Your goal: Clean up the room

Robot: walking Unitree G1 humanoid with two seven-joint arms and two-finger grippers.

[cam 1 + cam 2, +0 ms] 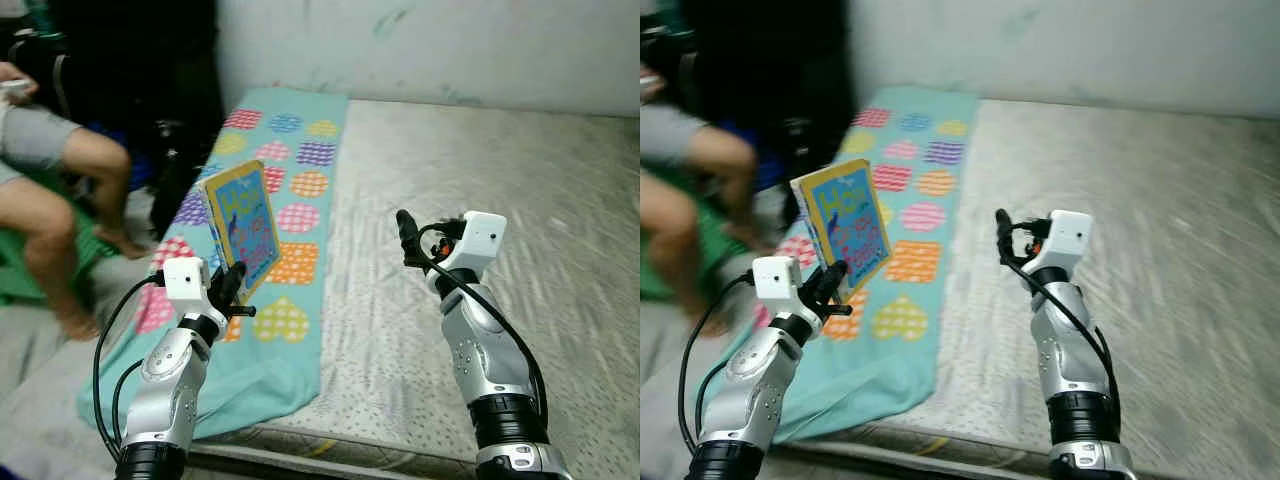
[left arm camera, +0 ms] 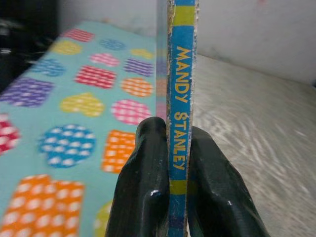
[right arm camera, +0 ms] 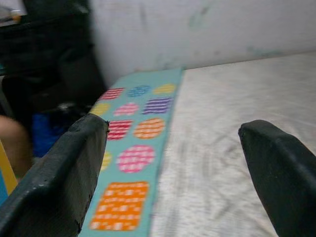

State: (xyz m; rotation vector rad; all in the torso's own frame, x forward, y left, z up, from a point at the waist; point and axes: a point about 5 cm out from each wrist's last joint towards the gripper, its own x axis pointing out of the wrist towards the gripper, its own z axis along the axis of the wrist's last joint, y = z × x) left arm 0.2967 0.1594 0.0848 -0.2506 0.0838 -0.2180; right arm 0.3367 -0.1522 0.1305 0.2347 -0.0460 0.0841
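Left gripper [image 1: 232,283] clamps the picture book [image 1: 243,225] upright by its spine, above the heart-patterned blanket [image 1: 300,185]. Right gripper [image 3: 173,163] hovers over the mattress [image 1: 480,170], fingers spread wide.

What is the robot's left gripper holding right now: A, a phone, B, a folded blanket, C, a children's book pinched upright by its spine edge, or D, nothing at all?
C: the left gripper has its two black fingers shut on the blue spine of the book, held upright above the heart-patterned blanket.
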